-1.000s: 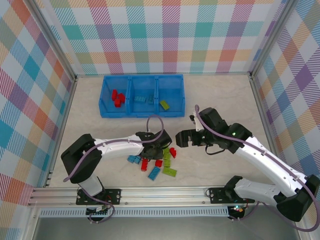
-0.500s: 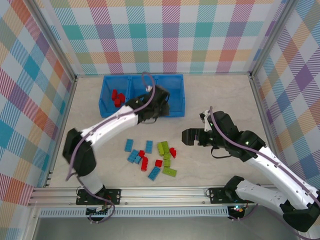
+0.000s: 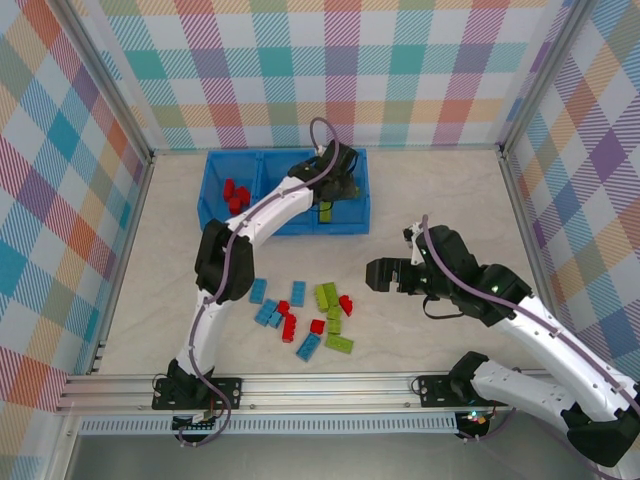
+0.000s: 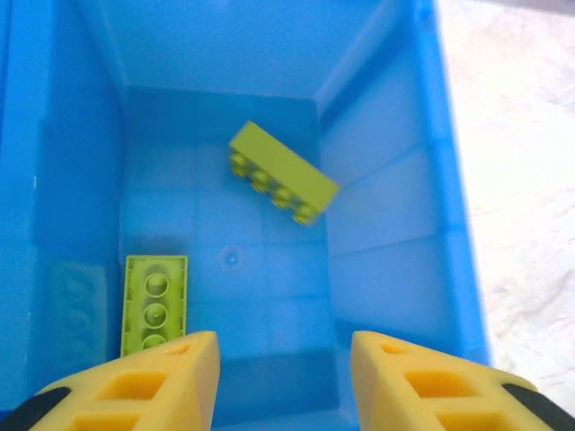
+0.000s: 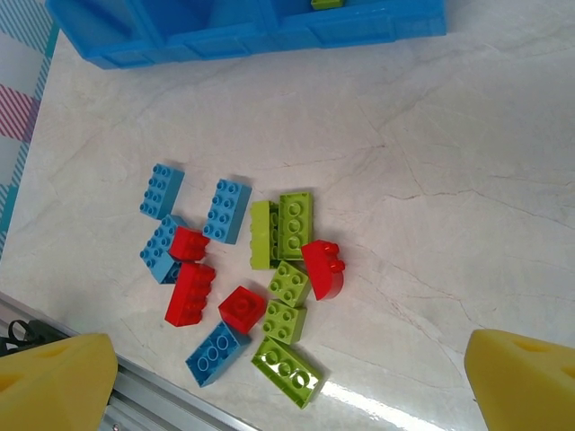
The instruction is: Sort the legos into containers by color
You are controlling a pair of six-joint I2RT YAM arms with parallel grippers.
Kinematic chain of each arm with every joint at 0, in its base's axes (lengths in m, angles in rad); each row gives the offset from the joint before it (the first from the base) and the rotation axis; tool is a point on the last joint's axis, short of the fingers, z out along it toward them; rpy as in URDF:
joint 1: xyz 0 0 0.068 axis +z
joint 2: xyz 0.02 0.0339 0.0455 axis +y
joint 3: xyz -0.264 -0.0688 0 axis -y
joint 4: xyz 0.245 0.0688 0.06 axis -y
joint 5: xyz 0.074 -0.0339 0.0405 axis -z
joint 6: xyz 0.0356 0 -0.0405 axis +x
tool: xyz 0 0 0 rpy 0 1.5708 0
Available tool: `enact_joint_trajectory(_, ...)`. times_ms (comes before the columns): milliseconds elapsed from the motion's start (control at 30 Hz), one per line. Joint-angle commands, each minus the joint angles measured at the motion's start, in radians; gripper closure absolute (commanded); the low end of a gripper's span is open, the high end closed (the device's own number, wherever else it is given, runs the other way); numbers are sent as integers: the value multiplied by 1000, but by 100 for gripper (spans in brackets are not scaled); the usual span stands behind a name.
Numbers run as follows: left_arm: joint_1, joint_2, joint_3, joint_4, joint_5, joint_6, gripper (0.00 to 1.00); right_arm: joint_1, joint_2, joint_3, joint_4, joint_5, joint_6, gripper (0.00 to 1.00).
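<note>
Left end effector [image 4: 280, 355] partly open, empty, over tray [image 4: 449, 224] right compartment: tilted green brick [image 4: 283, 172] and flat green brick [image 4: 154, 301] sit there, grouped by colour.

My left gripper [image 3: 333, 190] hung over the right compartment of the tray [image 3: 230, 226]. My right gripper [image 3: 380, 274] hovered near the loose legos [image 3: 305, 318], clear of them. Red bricks [image 3: 235, 195] lay in the left compartment.

Pastel plaid walls [image 3: 350, 60] enclose a pale, marble-patterned tabletop [image 3: 440, 200], evenly lit.
</note>
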Motion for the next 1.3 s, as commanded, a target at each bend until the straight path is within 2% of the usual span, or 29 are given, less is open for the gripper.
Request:
enact_joint_trajectory(0, -4, -147, -10, -24, 35, 33, 57, 2, 6, -17, 9, 7, 14, 0)
enact_joint_trajectory(133, -21, -397, -236, 39, 108, 93, 57, 2, 45, -22, 11, -6, 16, 0)
enact_joint_trajectory(267, -60, -724, -501, 67, 147, 261, 57, 15, 154, 5, 13, -61, 4, 3)
enact_joint_trajectory(367, -75, -970, -684, 52, 163, 388, 57, 68, 276, 44, 25, -53, 4, 7)
enact_joint_trajectory(500, -83, -1278, -875, -40, 190, 580, 57, 152, 460, 132, 52, -57, 12, 18)
enact_joint_trajectory(600, -84, -1488, -983, -153, 262, 766, 54, 208, 605, 227, 72, -51, 47, 27)
enact_joint_trajectory(633, -83, -1552, -1017, -195, 279, 835, 52, 221, 651, 259, 72, -30, 88, 32)
enact_joint_trajectory(667, -83, -1614, -1050, -235, 286, 896, 51, 233, 694, 289, 63, 11, 154, 44)
enact_joint_trajectory(700, -84, -1655, -1075, -268, 278, 934, 49, 240, 730, 312, 45, 46, 227, 50)
enact_joint_trajectory(800, -84, -1739, -1128, -372, 266, 1025, 43, 255, 850, 378, 53, 10, 329, 48)
enact_joint_trajectory(900, -83, -1757, -1167, -429, 318, 1102, 30, 281, 966, 473, 31, -10, 363, 47)
enact_joint_trajectory(1067, -82, -1749, -1202, -396, 379, 1124, 7, 295, 1106, 635, -79, 31, 475, 46)
enact_joint_trajectory(1167, -83, -1746, -1216, -366, 377, 1129, 1, 296, 1183, 716, -149, 66, 519, 46)
enact_joint_trajectory(1267, -83, -1746, -1223, -345, 375, 1127, 0, 296, 1243, 765, -182, 90, 538, 46)
